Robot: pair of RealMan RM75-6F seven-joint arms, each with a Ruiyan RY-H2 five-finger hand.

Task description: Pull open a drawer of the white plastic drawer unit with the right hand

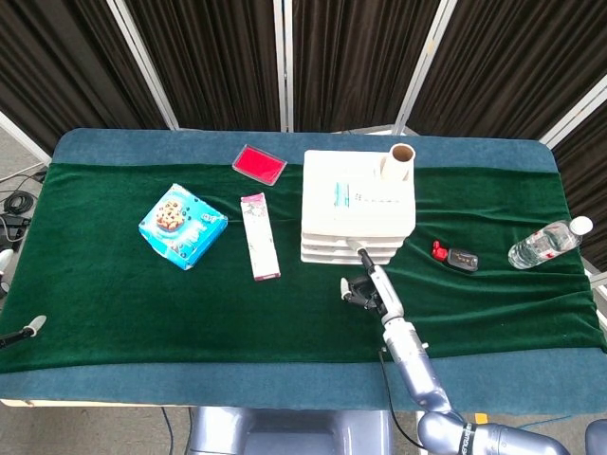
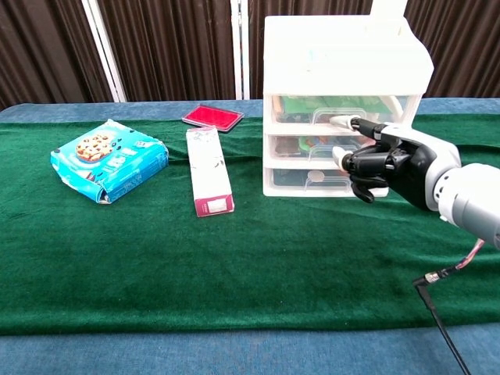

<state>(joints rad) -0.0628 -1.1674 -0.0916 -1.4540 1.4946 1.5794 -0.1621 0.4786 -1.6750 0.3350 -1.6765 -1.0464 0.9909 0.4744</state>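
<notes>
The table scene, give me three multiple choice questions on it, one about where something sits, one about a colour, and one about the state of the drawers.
1. Where does the cardboard tube stand?
A. On top of the white drawer unit
B. Beside the water bottle
C. On the blue cookie box

2. What colour is the flat case near the table's far edge?
A. Yellow
B. Red
C. Black

3. What state are the unit's drawers in?
A. Top drawer pulled fully out
B. Bottom drawer removed
C. All pushed in

Answers: 1 A, the head view shows the tube on the unit's lid. 2 B, it is bright red in both views. 3 C, the chest view shows flush drawer fronts, with the right hand at the top drawer's handle.
</notes>
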